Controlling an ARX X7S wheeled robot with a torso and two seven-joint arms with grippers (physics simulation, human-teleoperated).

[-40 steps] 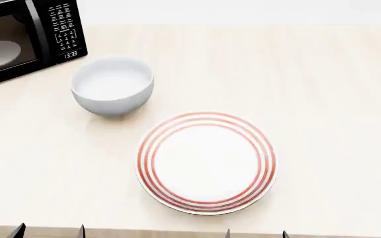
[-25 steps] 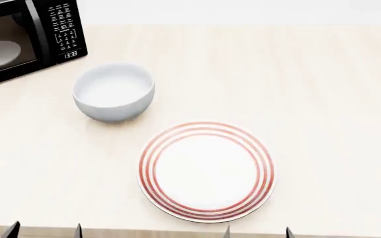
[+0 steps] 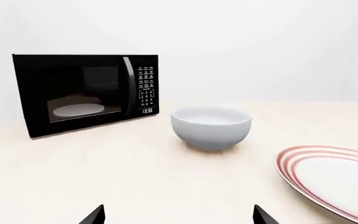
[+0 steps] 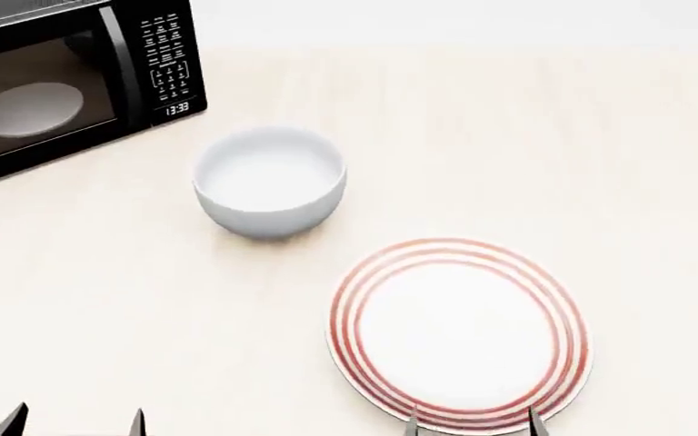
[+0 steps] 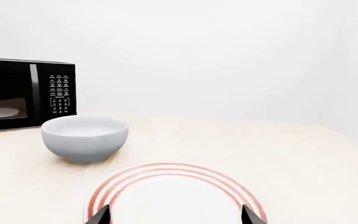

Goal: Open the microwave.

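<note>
The microwave (image 4: 70, 91) stands at the table's far left, a black box with its windowed door shut, a vertical black handle (image 4: 115, 68) and a white-lettered keypad (image 4: 167, 64); the white turntable shows through the window. It also shows in the left wrist view (image 3: 86, 93) and the right wrist view (image 5: 24, 95). My left gripper (image 4: 76, 425) is open and empty at the near table edge, far from the microwave; it shows in its wrist view (image 3: 177, 218). My right gripper (image 4: 471, 425) is open and empty over the near rim of a plate; it shows in its wrist view (image 5: 175, 217).
A white bowl (image 4: 270, 180) stands on the light wooden table (image 4: 567, 136) between the microwave and my grippers. A white plate with red rings (image 4: 458, 331) lies at the near right.
The head view has shifted: the microwave, bowl and plate have all moved right and down in the picture. The grippers stay at the bottom edge, open.
</note>
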